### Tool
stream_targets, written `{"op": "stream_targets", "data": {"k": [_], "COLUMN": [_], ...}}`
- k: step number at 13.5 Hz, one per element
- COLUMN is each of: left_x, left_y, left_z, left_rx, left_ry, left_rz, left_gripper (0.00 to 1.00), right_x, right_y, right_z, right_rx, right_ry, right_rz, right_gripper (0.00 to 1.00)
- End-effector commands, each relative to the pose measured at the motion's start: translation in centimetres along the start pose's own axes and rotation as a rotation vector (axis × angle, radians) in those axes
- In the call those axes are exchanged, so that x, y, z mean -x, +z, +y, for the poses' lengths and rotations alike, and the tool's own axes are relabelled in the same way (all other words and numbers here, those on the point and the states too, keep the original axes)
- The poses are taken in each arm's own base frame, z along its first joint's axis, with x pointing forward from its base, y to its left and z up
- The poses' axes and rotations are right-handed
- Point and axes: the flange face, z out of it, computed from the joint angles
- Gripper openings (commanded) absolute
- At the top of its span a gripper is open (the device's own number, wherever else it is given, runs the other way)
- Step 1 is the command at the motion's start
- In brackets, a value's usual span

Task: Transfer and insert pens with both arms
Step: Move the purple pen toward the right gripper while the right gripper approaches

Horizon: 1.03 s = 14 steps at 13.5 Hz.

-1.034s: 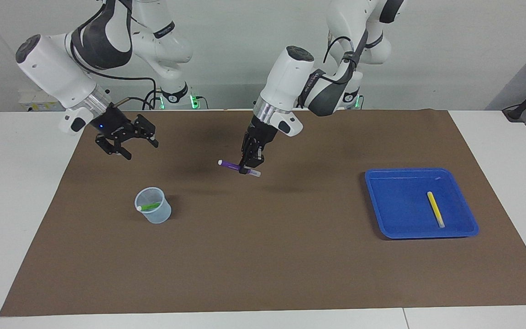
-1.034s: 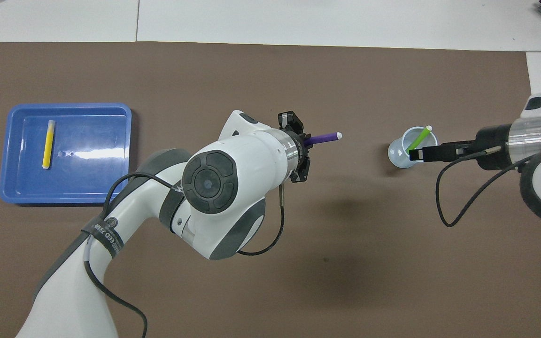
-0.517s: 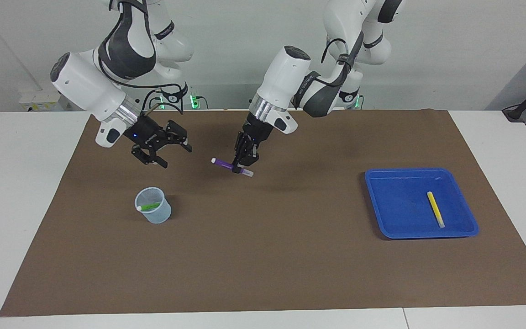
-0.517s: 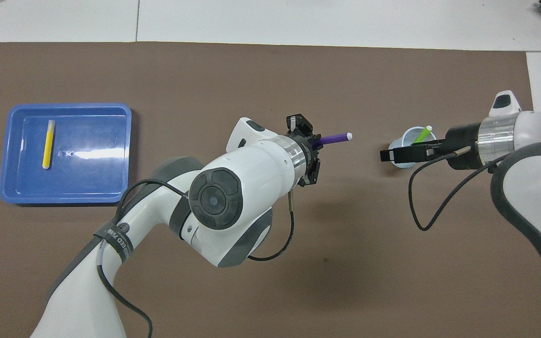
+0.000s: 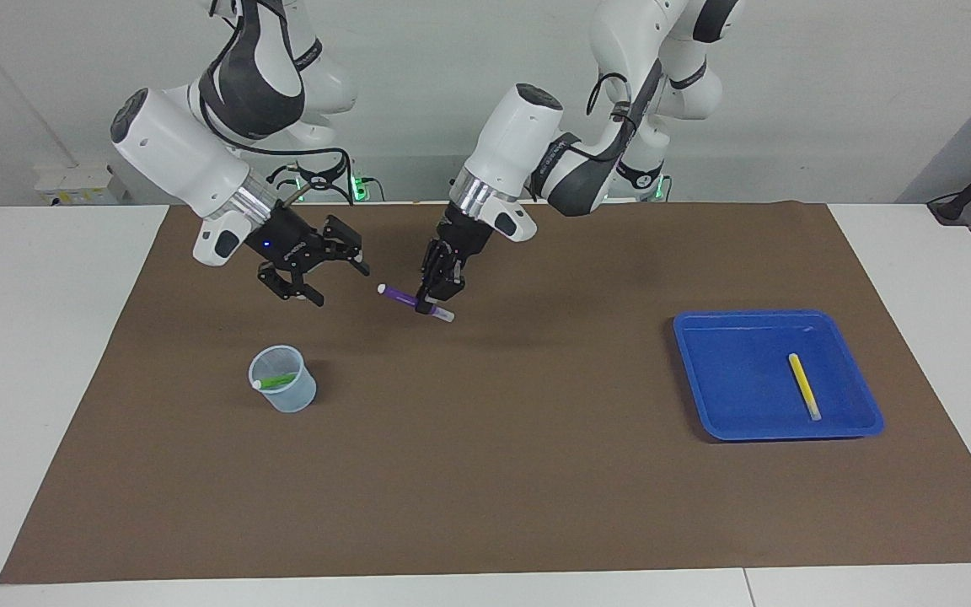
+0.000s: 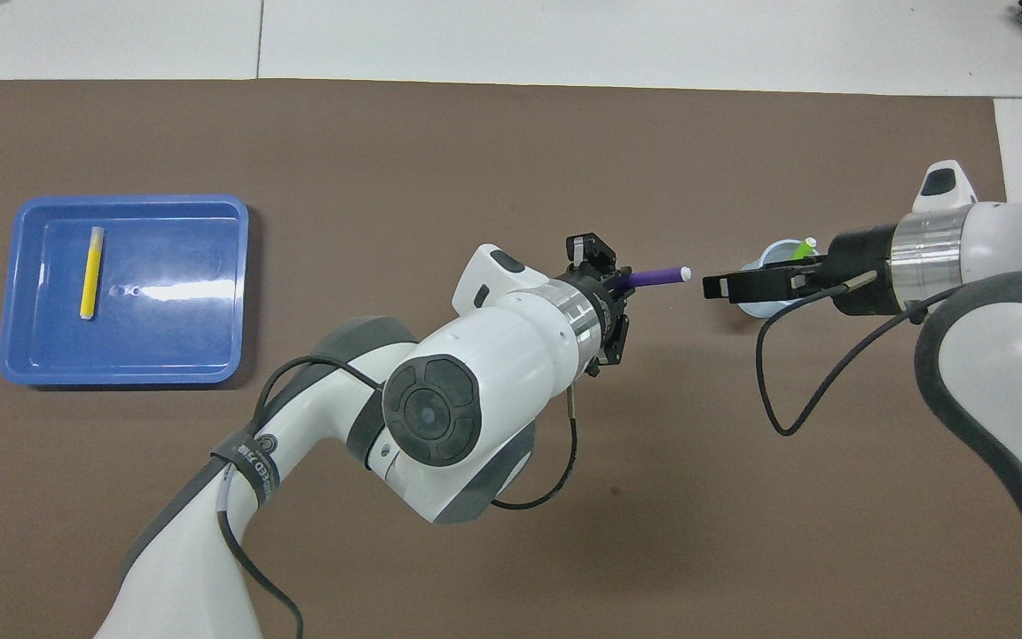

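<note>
The left gripper [image 5: 433, 301] is raised over the brown mat [image 5: 502, 472], clamped on the purple pen [image 5: 405, 297]; the pen lies nearly level in the air, its white end pointing toward the right gripper [image 5: 327, 278]. That gripper is also up over the mat, fingers spread apart and holding nothing, just short of the pen's tip — not touching it. The clear cup [image 5: 283, 390] stands on the mat toward the right arm's end, with the green pen [image 5: 276, 381] leaning inside it. The blue tray [image 5: 709, 396] sits well apart from the cup, toward the left arm's end — the yellow pen [image 5: 804, 386] lies flat in it.
</note>
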Motion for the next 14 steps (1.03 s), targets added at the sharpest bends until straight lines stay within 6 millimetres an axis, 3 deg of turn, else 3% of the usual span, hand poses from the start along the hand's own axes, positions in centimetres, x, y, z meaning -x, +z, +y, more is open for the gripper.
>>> {"op": "stream_targets", "data": {"k": [1,3,5,10,14], "left_x": [0.2,0.5,0.8,0.7,0.6], "left_y": [0.8,0.7,0.6,0.8,0.9], "left_z": [-0.7,-0.8,-0.7,-0.7,-0.2], "left_rx": [0.011,0.015,0.025,0.033,0.04], "left_ry": [-0.012,-0.01,-0.007,-0.01,-0.017], "left_rz": [-0.028,-0.035,-0.048,-0.057,-0.062], "left_gripper": [0.0,0.0,0.0,0.0,0.0], "right_x": [-0.7,-0.9,-0.9,-1.2,-0.8], "right_y": [-1.4,-1.4,-1.2,0.9,1.7], "right_z": [-0.7,-0.7,-0.7,-3.8,-3.2], "right_rx": [-0.016,-0.01,-0.006,0.0,0.011], "right_ry": [0.004,0.005,0.004,0.016,0.023], "right_rz": [0.043,0.06,0.067,0.099,0.101], "right_gripper": [1.0,1.0,0.9,0.86,0.81]}}
